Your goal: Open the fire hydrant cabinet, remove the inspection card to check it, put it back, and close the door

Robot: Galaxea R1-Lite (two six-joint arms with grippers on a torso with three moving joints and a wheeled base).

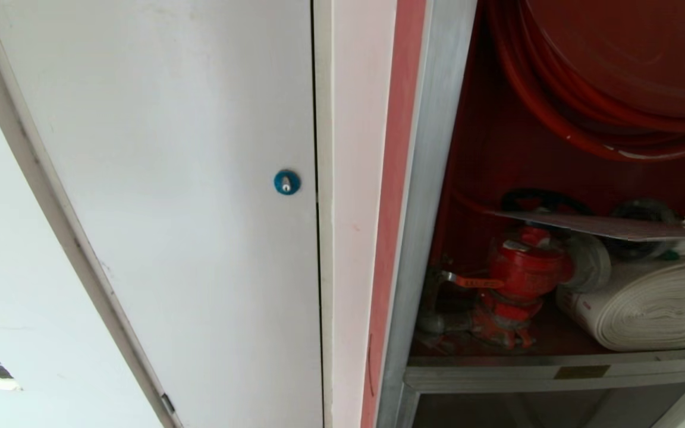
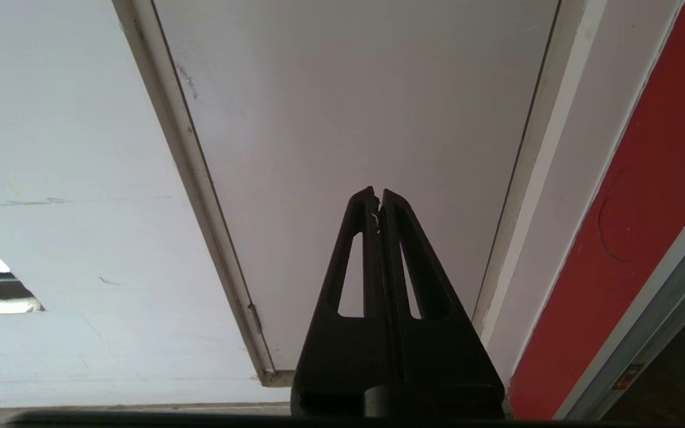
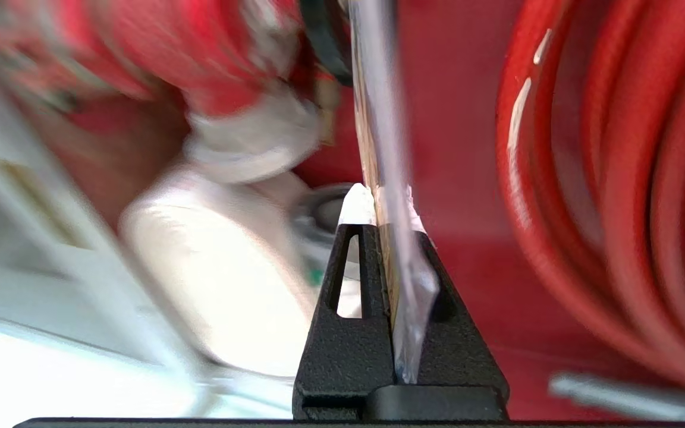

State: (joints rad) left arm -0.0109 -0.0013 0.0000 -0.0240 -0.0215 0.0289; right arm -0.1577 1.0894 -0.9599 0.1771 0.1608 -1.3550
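- Right wrist view: right hand clamps inspection card edge-on.
- Fire hydrant cabinet holds red valve, white rolled hose, hose reel.
- Left hand closed, empty.

Cabinet frame: brushed aluminium, dull sheen. Hose reel: glossy red, smooth. Rolled hose: white woven cloth, matt. Inspection card: shiny, laminated-looking. White panel door: painted, matt, scuffed.

R pincer clamped tight w/ fingers together, L pincer closed, parked, nothing held
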